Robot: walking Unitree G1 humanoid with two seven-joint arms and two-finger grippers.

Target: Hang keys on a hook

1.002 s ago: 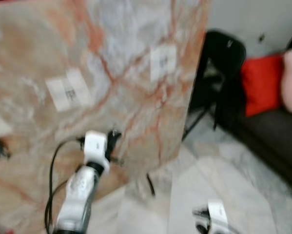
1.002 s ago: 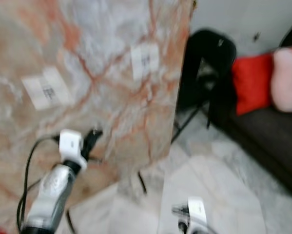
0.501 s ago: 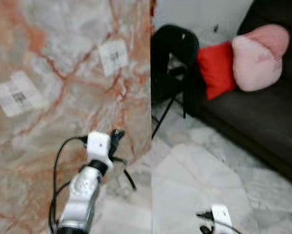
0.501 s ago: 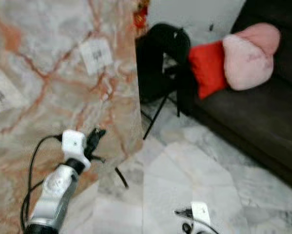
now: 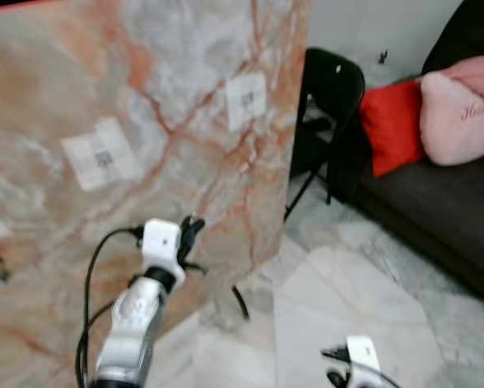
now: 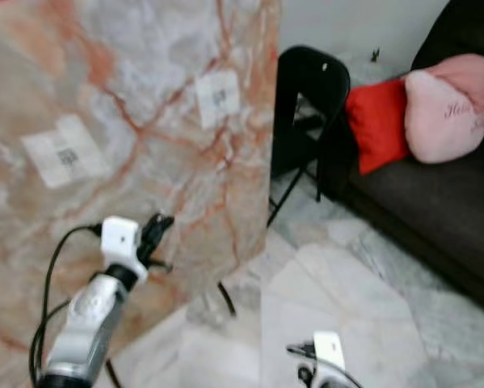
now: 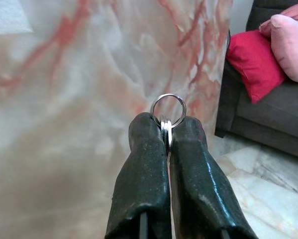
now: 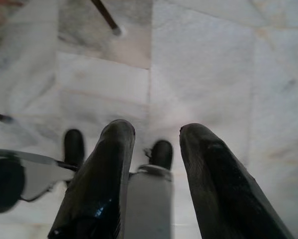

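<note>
the left tool [image 7: 166, 130] is clamped on the key ring [image 7: 168, 110], whose loop sticks out just past its fingertips, close to the marble panel [image 5: 145, 121] (three paper tags on it). the right tool [image 8: 156, 137] hangs idle over the floor [image 8: 213, 59], fingers apart.

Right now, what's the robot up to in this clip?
The robot stands facing a marble-patterned panel with paper tags stuck on it. Its left claw is shut on a metal key ring, held up in front of the panel. The right claw hangs low over the marble floor, fingers apart and empty. A black folding chair and a dark sofa with red and pink cushions stand to the right.
</note>
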